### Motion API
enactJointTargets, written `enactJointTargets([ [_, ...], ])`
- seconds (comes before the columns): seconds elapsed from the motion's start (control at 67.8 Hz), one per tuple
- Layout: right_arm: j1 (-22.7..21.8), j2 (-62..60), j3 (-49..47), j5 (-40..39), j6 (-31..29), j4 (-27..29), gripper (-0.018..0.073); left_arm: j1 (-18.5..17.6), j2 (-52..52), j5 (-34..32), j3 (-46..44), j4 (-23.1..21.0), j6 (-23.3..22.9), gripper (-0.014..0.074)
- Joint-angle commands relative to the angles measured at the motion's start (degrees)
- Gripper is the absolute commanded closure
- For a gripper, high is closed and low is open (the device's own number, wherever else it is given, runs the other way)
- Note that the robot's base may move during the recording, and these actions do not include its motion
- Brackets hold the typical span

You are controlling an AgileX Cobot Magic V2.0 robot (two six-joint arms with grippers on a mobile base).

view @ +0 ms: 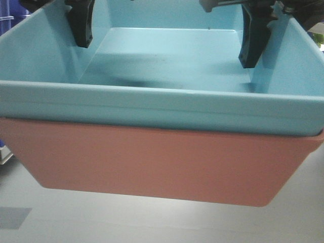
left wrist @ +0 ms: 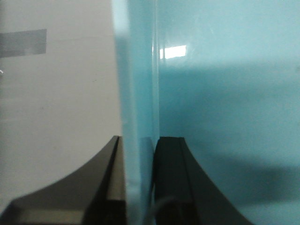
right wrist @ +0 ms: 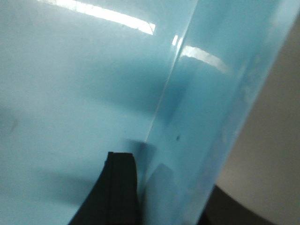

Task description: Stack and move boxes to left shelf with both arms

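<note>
The light sky-blue box sits nested inside the salmon-pink box, and the stack hangs above the white tabletop, close to the front camera. My left gripper is shut on the blue box's left wall, one finger inside and one outside. My right gripper is shut on the blue box's right wall, with its inner finger against the inside face. The left shelf is partly in view at the far left.
A dark blue storage bin shows at the far left behind the stack. A grey tape patch lies on the tabletop at the lower left, and it also shows in the left wrist view.
</note>
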Motion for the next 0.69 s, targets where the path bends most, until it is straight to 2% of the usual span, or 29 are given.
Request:
enactJointTargets([
  [0.0, 2.02, -2.09, -3.43, -15.95, -2.23, 4.61, 0.0503, -2.68, -2.09, -14.49, -3.02, -3.01, 0.05, 0.0599],
  [0.679, 2.02, -2.09, -3.43, -15.95, -2.23, 4.61, 0.0503, -2.68, -2.07, -14.49, -3.02, -3.01, 0.05, 0.0599],
])
